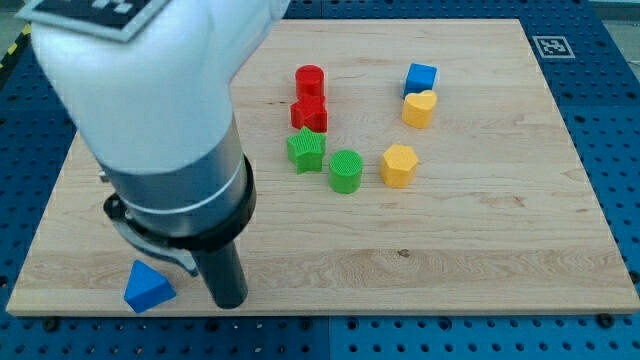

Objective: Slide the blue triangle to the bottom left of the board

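Observation:
The blue triangle (148, 287) lies near the bottom left corner of the wooden board (500, 240). My tip (230, 302) rests on the board just to the triangle's right, a small gap apart from it. The rod rises from there into the large white and grey arm body, which hides the upper left of the board.
Up the middle sit a red cylinder (310, 79), a red star-like block (310, 114), a green star (306, 150) and a green cylinder (346, 170). To the right are a yellow hexagon (399, 165), a yellow heart (419, 108) and a blue cube (421, 77).

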Motion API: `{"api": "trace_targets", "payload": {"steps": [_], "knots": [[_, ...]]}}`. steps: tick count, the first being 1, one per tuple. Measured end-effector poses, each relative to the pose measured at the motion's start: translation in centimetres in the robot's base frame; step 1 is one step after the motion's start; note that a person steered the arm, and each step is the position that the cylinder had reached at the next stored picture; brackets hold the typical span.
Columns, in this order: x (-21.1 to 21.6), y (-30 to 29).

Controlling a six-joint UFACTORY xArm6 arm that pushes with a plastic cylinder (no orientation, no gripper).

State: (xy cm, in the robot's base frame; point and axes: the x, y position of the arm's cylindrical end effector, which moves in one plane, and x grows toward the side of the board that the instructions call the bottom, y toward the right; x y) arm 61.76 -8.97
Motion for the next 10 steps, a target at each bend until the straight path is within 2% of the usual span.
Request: {"api": "trace_targets", "payload": {"steps": [2,4,5,7,9,10], "knots": [[0.1,-2.5],[0.1,-10.5],[0.1,-12.2],[0.1,-12.2],[0.1,-15.7],[-1.3,-16.8]]}}
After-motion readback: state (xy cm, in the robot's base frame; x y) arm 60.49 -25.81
